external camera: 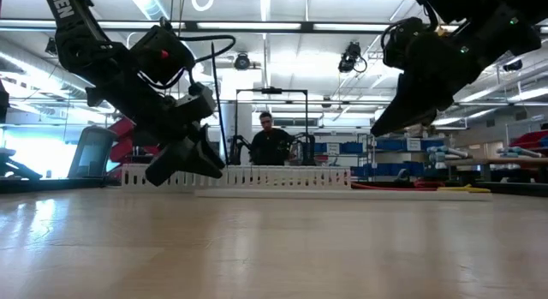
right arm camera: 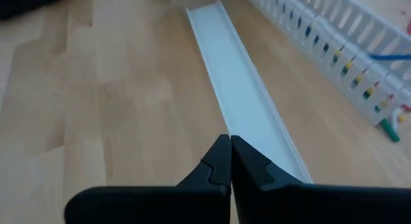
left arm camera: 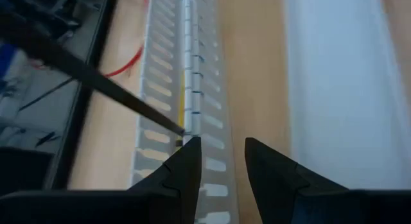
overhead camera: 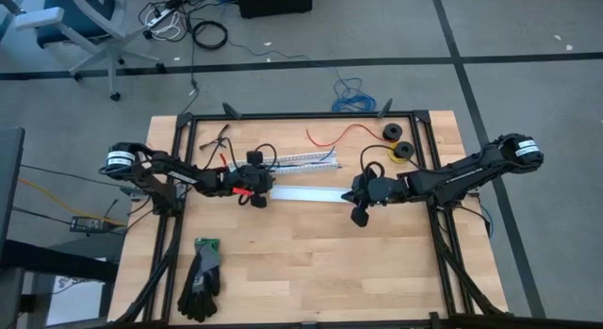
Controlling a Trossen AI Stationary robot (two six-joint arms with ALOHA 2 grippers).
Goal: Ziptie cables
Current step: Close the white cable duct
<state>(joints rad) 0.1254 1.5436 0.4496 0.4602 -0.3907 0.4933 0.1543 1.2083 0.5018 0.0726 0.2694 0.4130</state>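
Note:
The cables point(right arm camera: 352, 68), thin yellow, green and blue wires, lie inside a white slotted channel point(overhead camera: 306, 159) on the table's far half. A flat white cover strip point(overhead camera: 306, 194) lies beside it on the near side. My left gripper point(left arm camera: 221, 144) stands open just above the channel's left end, with nothing between its fingers. A thin dark tapered strip point(left arm camera: 109, 89) slants across the left wrist view. Its point lies on the channel beside one fingertip point(left arm camera: 186, 150). My right gripper point(right arm camera: 229, 139) is shut and hangs above the cover strip's right end, clear of it. My left gripper has one fingertip right at the dark strip's pointed end point(left arm camera: 182, 132). I cannot tell whether the two touch. My right gripper touches nothing.
A pair of dark gloves point(overhead camera: 201, 272) lies near the front left. A thin red wire point(overhead camera: 339, 133) and two tape rolls point(overhead camera: 396, 142) sit at the far right. A blue coiled cable point(overhead camera: 353, 95) lies on the floor beyond the table. Bare wood spans the near half.

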